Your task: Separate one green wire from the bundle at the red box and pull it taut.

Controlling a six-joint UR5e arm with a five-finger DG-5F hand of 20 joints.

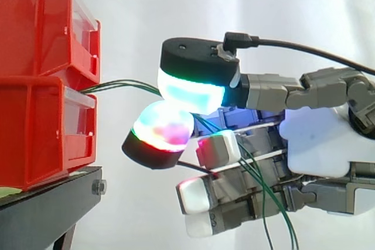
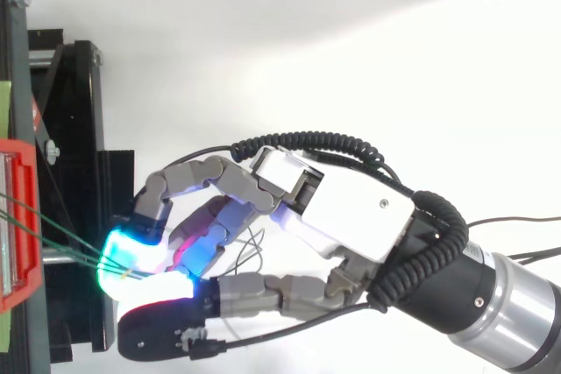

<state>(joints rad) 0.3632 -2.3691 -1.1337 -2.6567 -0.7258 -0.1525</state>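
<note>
Side view, hand (image 1: 319, 144): comes in from the right edge, palm upright, fingers reaching left toward the red bins.
Fingertips (image 1: 190, 95): two large glowing pads pressed together, the upper one green and white, the lower one red and green. Pinch the green wires between them. Other fingers bent lower down, with white pads.
Green wires (image 1: 126, 85): leave the bin fronts at the seam between the upper and lower bin and run right as a thin, slightly fanned bunch into the pinch. Past the pads, hang down across the lower fingers to the bottom edge.
Strand count in the pinch: cannot tell.
Tension: close to straight between bins and pads, with a slight bow; slack below the hand.
Upper bin (image 1: 41, 21): red, clear front, stacked on the lower bin (image 1: 35, 133) at the left edge.
Stand (image 1: 41, 209): black, directly under the lower bin.
Curtain (image 1: 176, 4): white, behind everything.
Top view, hand (image 2: 351, 216): enters from the lower right, fingers curled in toward the glowing pads near the stand.
Top view, green wires (image 2: 54, 229): cross from the red bin rim (image 2: 28, 216) and converge at the pads; thin loops lie beneath the palm.
</note>
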